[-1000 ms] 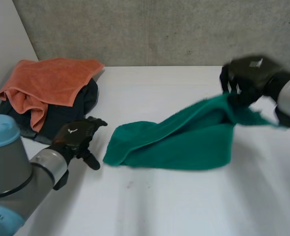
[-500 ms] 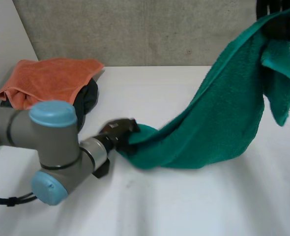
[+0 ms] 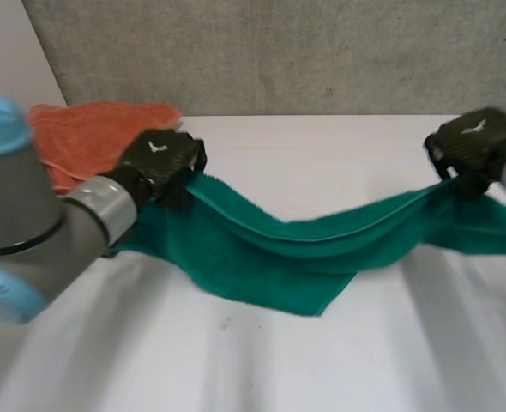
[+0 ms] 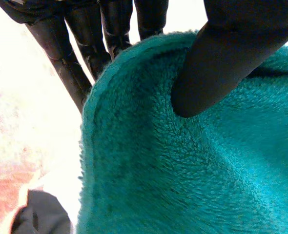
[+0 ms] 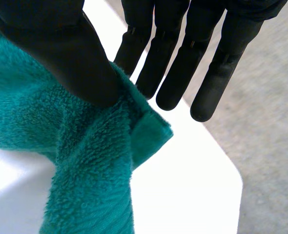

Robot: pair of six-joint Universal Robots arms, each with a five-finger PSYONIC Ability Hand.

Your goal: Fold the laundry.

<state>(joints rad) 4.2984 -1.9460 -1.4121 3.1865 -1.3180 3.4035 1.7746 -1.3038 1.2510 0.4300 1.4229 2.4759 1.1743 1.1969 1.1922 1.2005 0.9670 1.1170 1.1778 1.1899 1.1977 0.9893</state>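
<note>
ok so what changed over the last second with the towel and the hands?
The left robot hand, free beside the green towel a second ago, moved in and now pinches its left end, lifted. The right robot hand kept its grip on the other end, swung it high, then came back down. The towel now sags stretched between them. The orange towel stayed put.

Matte black left hand (image 3: 161, 160) and right hand (image 3: 476, 142), each with a small white mark on its back. Long segmented fingers (image 5: 175, 73), thick rounded thumb (image 4: 222, 53). Behind the left hand, silvery wrist ring (image 3: 107, 202), grey left arm (image 3: 30, 215), light-blue caps (image 3: 0, 124).
</note>
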